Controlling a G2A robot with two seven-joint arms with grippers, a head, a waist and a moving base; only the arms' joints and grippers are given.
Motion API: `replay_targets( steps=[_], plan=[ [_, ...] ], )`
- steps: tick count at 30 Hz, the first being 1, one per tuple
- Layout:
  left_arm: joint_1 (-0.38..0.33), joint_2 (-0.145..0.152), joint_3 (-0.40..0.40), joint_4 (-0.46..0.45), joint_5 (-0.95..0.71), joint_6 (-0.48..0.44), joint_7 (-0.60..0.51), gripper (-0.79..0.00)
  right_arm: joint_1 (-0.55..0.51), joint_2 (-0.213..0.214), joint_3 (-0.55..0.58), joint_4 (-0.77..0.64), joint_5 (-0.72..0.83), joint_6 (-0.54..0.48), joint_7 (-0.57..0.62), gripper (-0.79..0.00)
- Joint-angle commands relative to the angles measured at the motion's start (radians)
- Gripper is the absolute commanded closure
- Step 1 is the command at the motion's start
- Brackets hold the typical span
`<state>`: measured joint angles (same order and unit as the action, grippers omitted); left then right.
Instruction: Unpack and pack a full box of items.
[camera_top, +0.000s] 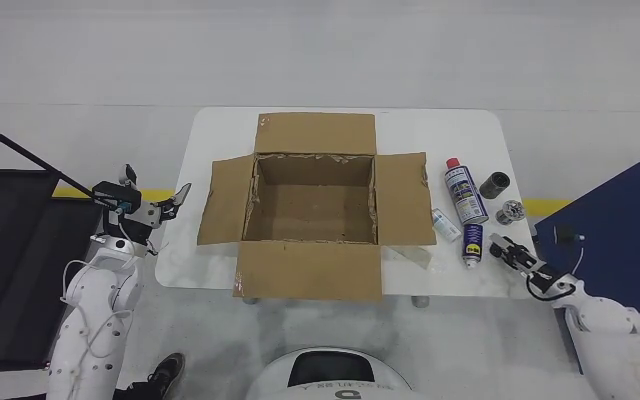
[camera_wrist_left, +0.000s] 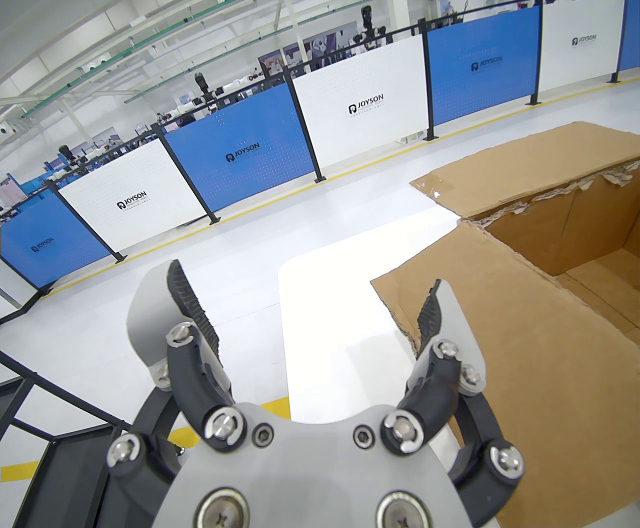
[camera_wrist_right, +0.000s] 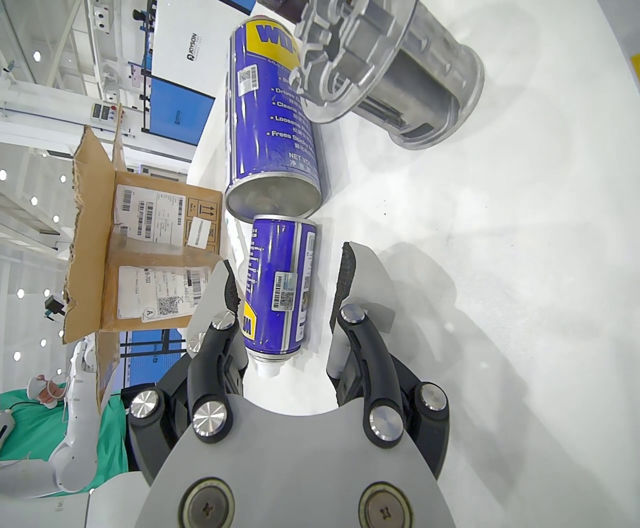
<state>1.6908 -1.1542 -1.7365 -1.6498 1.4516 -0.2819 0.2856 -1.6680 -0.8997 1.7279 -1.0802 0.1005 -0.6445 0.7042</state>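
Black ribbed pads (camera_wrist_right: 345, 280) of the right hand (camera_wrist_right: 287, 267) stand apart on either side of the small blue spray can (camera_wrist_right: 277, 285), which lies on its side on the white desk (camera_wrist_right: 500, 250) with its nozzle end toward the palm. The hand is open and grips nothing yet. One pad sits nearer the can than the other, so an uneven close could, I judge, roll the round can out sideways instead of pinching it, and the nozzle might get pressed against the palm. The can's far end lies touching or just beside the base of the large blue spray can (camera_wrist_right: 272, 125), also lying down, so a dragged lift may set that one rolling toward the silver flanged metal part (camera_wrist_right: 395, 75) just beside it. Farther off, the brown cardboard box (camera_top: 315, 132) stands open and empty mid-desk. Its spread flap lies between can and cavity, and a low carry could snag it. The left hand (camera_wrist_left: 306, 275), open and empty, hangs near the opposite flap.
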Motion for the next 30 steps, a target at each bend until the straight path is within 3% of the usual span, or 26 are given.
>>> replay_targets(
  steps=[1, 3, 5, 7, 8, 12, 30],
  plan=[
    [0.000, 0.000, 0.000, 0.000, 0.000, 0.000, 0.000, -0.785, -0.007, 0.000, 0.005, -0.005, 0.002, -0.009, -0.009, -0.385],
    [0.000, 0.000, 0.000, 0.000, 0.000, 0.000, 0.000, -0.785, -0.015, -0.001, 0.010, -0.009, 0.007, -0.023, -0.023, -0.388],
    [0.000, 0.000, 0.000, 0.000, 0.000, 0.000, 0.000, -0.785, -0.025, -0.002, 0.018, -0.013, 0.016, -0.049, -0.043, -0.474],
    [0.000, 0.000, 0.000, 0.000, 0.000, 0.000, 0.000, -0.785, -0.039, -0.004, 0.032, -0.015, 0.034, -0.090, -0.077, -0.631],
    [0.000, 0.000, 0.000, 0.000, 0.000, 0.000, 0.000, -0.785, -0.049, -0.006, 0.039, -0.017, 0.044, -0.117, -0.096, -0.785],
    [0.000, 0.000, 0.000, 0.000, 0.000, 0.000, 0.000, -0.785, -0.090, -0.010, 0.058, -0.035, 0.075, -0.244, -0.140, -0.785],
    [0.000, 0.000, 0.000, 0.000, 0.000, 0.000, 0.000, -0.785, -0.090, -0.010, 0.058, -0.035, 0.075, -0.244, -0.140, -0.785]
  ],
)
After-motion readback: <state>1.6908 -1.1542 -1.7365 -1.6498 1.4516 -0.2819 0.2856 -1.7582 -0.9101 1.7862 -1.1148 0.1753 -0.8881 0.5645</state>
